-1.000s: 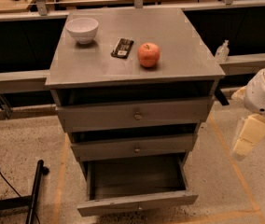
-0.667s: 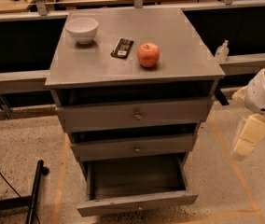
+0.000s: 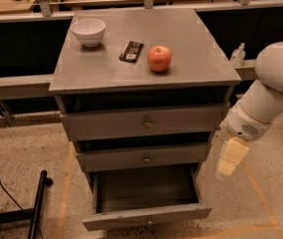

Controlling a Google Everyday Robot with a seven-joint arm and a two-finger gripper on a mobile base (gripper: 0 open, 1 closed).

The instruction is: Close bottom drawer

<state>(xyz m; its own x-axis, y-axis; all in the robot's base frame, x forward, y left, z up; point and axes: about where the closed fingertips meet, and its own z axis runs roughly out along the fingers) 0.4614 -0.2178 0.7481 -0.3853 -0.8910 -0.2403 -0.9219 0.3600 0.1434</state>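
The grey cabinet [image 3: 146, 63] has three drawers. The bottom drawer [image 3: 146, 215] is pulled far out, its slim front panel near the frame's lower edge and its inside empty. The middle drawer [image 3: 144, 157] and top drawer [image 3: 144, 122] stick out a little. My gripper [image 3: 228, 161] hangs from the white arm [image 3: 273, 91] at the cabinet's right side, level with the middle drawer, above and to the right of the bottom drawer's front corner. It touches nothing.
On the cabinet top are a white bowl [image 3: 88, 31], a dark flat packet [image 3: 131, 51] and a red apple [image 3: 159, 58]. A black stand leg [image 3: 37, 208] lies on the floor at left. Benches run behind. A small bottle [image 3: 237, 55] stands at right.
The camera has not moved. The arm and gripper sit nearer the cabinet's right side than before.
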